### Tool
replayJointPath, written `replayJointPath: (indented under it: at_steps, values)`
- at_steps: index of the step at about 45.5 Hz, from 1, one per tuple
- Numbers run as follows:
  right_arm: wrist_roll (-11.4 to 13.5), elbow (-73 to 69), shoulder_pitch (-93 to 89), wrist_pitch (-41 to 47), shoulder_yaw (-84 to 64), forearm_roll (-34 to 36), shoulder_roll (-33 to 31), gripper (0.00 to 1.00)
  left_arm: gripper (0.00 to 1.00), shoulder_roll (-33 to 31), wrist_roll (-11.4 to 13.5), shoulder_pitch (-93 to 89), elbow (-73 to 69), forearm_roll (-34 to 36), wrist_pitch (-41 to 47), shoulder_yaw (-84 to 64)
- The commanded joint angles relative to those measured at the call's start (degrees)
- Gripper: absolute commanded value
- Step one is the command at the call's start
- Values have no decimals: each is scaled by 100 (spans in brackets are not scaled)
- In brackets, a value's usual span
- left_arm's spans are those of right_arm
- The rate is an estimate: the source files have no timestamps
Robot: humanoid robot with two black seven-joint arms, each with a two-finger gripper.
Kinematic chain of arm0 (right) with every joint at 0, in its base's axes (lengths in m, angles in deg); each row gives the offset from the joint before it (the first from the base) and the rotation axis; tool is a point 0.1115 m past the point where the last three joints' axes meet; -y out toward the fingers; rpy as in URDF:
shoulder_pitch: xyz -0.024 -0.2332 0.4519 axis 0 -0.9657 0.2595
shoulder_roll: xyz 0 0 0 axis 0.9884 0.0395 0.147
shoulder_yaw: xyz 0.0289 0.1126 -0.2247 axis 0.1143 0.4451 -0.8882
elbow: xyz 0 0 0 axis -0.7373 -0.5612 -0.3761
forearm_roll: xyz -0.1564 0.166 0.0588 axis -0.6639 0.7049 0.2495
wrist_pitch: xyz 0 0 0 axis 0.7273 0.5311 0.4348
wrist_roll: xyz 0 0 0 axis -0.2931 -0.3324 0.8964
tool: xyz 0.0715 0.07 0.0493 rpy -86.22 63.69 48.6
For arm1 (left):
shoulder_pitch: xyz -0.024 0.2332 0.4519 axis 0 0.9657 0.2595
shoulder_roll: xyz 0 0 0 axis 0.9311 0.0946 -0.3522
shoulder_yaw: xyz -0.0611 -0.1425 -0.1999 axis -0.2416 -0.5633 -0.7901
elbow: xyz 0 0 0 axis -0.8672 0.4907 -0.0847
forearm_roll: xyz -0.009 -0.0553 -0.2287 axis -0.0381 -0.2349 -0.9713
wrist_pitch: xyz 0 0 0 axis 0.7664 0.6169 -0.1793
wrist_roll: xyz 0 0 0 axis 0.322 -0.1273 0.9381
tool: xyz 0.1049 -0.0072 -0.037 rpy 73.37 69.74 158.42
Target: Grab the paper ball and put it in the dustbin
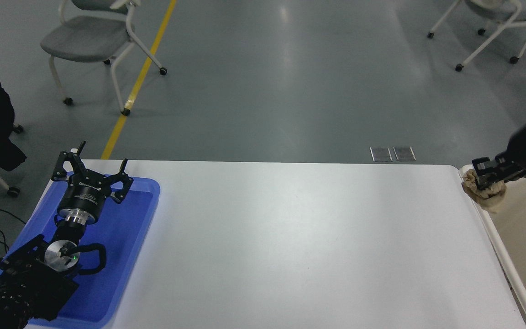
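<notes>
The tan crumpled paper ball [486,195] is held in the air by my right gripper [484,179], which is shut on it. Ball and gripper hang over the far-left rim of the cream-beige dustbin [525,237] at the table's right edge. The right arm comes in from the right edge, blurred. My left gripper [92,171] is open and empty, parked over the blue tray at the lower left.
A flat blue tray [126,242] lies at the table's left under the left arm. The white table [290,242] spans the middle. Chairs stand on the grey floor beyond, and a dark-clothed person is at the far left edge.
</notes>
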Motion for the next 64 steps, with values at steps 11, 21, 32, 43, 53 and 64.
replayJointPath:
  at_steps: [11, 21, 32, 43, 53, 64]
  values:
    - [0, 376, 118, 116, -774, 36, -33, 0, 100, 1, 0, 0, -8, 0, 0, -1]
    - [-44, 1878, -883, 89, -432, -1184, -1088, 0, 100, 1, 0, 0, -8, 0, 0, 7]
    - [-193, 3952, -3422, -16, 1298, -1783, -1827, 0, 100, 1, 0, 0, -8, 0, 0, 7]
    - [-316, 5667, -6182, -797, 2986, -1783, -1555, 0, 100, 1, 0, 0, -8, 0, 0, 7]
    - [-246, 6326, -7827, -1861, 3804, -1511, -835, 0, 100, 1, 0, 0, -8, 0, 0, 7]
    - [-228, 7970, -9128, -2169, 3963, -220, 475, 0, 100, 1, 0, 0, -8, 0, 0, 7]
